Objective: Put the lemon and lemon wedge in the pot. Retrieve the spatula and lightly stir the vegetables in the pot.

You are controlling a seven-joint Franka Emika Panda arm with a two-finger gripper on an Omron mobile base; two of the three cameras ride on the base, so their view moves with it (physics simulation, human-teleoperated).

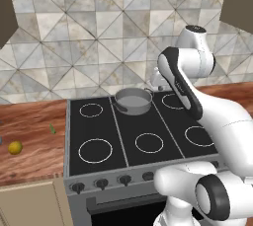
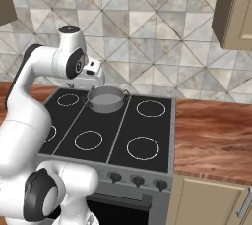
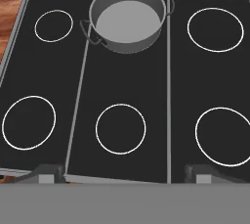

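The grey pot stands empty on the stove's back middle burner, a small handle at each side. High above the stove, in front of the pot, my gripper hangs open with nothing in it. From the hand, the pot lies ahead and my fingertips stand wide apart. On the wooden counter left of the stove sits the yellow lemon. The tiny green lemon wedge lies a little nearer the stove. The spatula is out of view.
The black stove top carries six white burner rings, with knobs along its front. Wooden counter runs on both sides. A tiled wall stands behind, and a cabinet hangs at the upper right.
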